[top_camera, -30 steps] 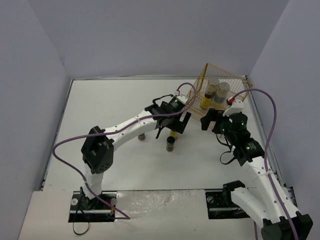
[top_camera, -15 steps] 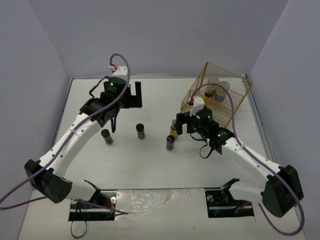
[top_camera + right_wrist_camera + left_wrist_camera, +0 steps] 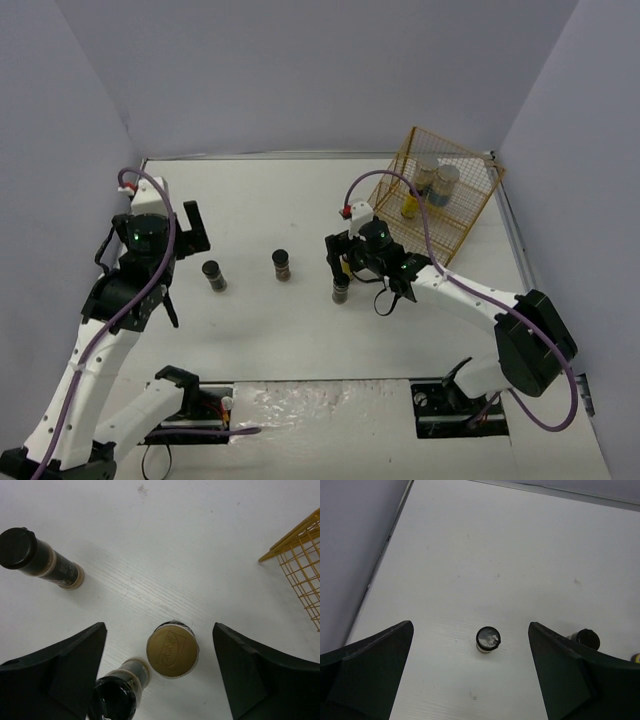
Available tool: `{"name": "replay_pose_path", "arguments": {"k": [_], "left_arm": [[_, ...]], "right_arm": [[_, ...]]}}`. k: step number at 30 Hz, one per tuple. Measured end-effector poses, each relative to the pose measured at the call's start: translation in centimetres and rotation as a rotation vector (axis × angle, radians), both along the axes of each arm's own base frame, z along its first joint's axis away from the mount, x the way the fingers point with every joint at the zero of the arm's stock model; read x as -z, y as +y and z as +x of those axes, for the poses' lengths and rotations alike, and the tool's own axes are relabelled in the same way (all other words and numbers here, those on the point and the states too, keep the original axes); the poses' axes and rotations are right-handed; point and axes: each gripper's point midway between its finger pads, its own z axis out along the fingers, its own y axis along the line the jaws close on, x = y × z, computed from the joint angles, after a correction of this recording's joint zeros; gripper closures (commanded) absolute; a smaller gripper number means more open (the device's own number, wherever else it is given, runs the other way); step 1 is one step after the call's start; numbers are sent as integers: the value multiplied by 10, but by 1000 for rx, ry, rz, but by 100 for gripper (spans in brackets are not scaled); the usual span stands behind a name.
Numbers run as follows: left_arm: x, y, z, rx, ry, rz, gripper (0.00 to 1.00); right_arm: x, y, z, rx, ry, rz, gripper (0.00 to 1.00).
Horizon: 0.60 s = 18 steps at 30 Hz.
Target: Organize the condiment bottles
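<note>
A slim brown-capped bottle (image 3: 170, 649) stands upright between the fingers of my right gripper (image 3: 159, 626), which is open and not touching it. My right gripper (image 3: 345, 255) hides most of that bottle in the top view. Three short black-capped jars stand on the table (image 3: 212, 274) (image 3: 283, 264) (image 3: 341, 289); the last one (image 3: 112, 700) stands close beside the brown-capped bottle. My left gripper (image 3: 470, 627) hangs open and empty over the leftmost dark jar (image 3: 488, 639). Two pale silver-lidded jars (image 3: 427, 170) (image 3: 447, 178) and a yellow-labelled bottle (image 3: 410, 205) stand inside the rack.
The gold wire rack (image 3: 470, 205) stands at the back right, and its corner (image 3: 300, 555) lies right of my right gripper. Walls close in the table on the left, back and right. Another dark jar (image 3: 587, 637) peeks out beside my left gripper's right finger.
My left arm has swung back from the table's middle to the left side. My right gripper has moved left from the rack to above the brown-capped bottle.
</note>
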Motion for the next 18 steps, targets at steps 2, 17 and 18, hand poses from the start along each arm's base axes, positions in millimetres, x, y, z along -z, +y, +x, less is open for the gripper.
{"name": "replay_pose_path", "arguments": {"k": [2, 17, 18], "left_arm": [[10, 3, -3, -11, 15, 12, 3], [40, 5, 2, -17, 92, 63, 3], [39, 6, 2, -18, 89, 63, 3]], "right_arm": [[3, -1, 2, 9, 0, -9, 35], [2, -14, 9, 78, -42, -33, 99], [2, -15, 8, 81, -40, -37, 100]]}}
